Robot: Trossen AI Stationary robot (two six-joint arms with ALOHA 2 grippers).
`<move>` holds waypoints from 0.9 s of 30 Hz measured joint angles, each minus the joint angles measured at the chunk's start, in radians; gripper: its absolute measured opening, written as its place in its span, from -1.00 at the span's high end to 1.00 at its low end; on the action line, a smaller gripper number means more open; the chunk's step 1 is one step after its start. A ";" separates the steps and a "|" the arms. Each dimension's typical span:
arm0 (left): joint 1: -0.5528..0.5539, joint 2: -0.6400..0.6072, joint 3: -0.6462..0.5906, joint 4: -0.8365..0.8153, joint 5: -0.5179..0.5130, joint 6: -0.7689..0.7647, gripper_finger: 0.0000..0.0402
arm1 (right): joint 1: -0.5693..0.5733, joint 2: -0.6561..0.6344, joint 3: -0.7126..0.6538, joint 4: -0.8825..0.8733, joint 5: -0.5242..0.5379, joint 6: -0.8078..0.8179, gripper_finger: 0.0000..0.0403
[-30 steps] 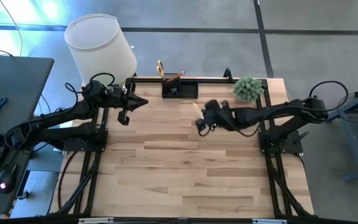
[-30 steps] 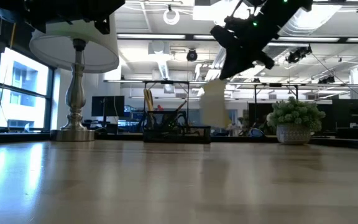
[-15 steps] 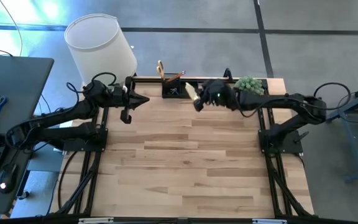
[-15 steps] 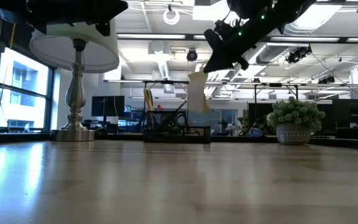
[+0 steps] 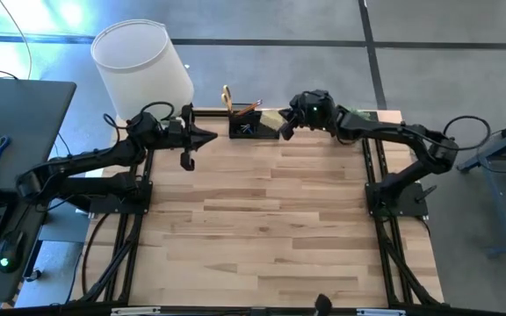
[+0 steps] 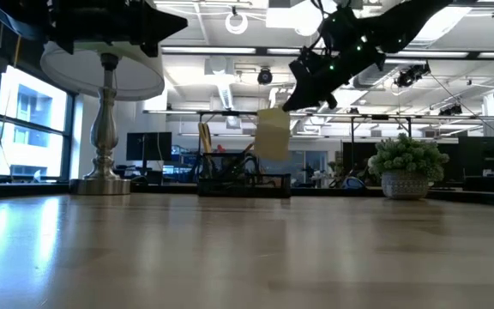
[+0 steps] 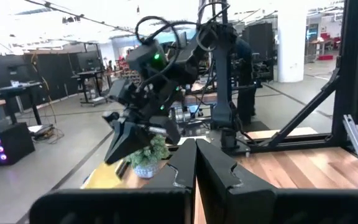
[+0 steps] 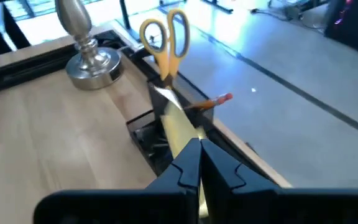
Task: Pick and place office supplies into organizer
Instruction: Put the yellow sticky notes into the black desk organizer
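My right gripper [image 5: 286, 123] [image 8: 197, 163] is shut on the yellow sticky-note pad [image 6: 273, 135], high over the black organizer [image 5: 253, 127] [image 8: 146, 134] at the table's far edge. Orange-handled scissors [image 8: 165, 40] and a pencil [image 8: 211, 102] stand upright in the organizer's cup section. Small dark items lie in its low tray [image 5: 248, 131]. My left gripper [image 5: 207, 138] [image 7: 196, 165] is shut on nothing and hangs in the air to the left of the organizer, beside the lamp. My right gripper pinches the sticky-note pad between its two fingers by its upper edge [image 8: 187, 138], coming from the table's right and slanting down. The pad is lifted clear and hangs below the fingers [image 6: 301, 93], above the organizer.
A white-shaded lamp [image 5: 143, 63] with a chrome base [image 8: 91, 61] stands at the far left corner. A small potted plant [image 6: 408, 169] sits at the far right corner, partly under my right arm. The wooden tabletop [image 5: 262, 228] stretches toward the near edge.
My right gripper has carried the sticky-note pad from over the middle right of the table toward the far edge and leftward, until it hangs over the organizer. The pad has stayed in the air throughout. My left gripper has shifted slightly toward the organizer.
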 joint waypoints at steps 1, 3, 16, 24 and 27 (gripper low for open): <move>0.000 0.002 0.000 0.006 -0.001 0.001 1.00 | -0.009 0.010 0.000 0.012 -0.021 0.000 1.00; 0.000 0.007 0.000 0.022 -0.001 0.002 1.00 | -0.022 0.041 0.000 0.047 -0.058 -0.010 1.00; 0.000 0.007 0.000 0.010 -0.026 0.066 1.00 | -0.089 0.164 0.000 0.133 -0.109 -0.118 1.00; 0.000 0.007 0.000 0.010 -0.029 0.073 1.00 | -0.123 0.176 0.000 0.172 -0.160 -0.129 1.00; 0.000 0.007 0.000 0.009 -0.047 0.073 1.00 | -0.110 0.213 0.000 0.170 -0.212 -0.122 1.00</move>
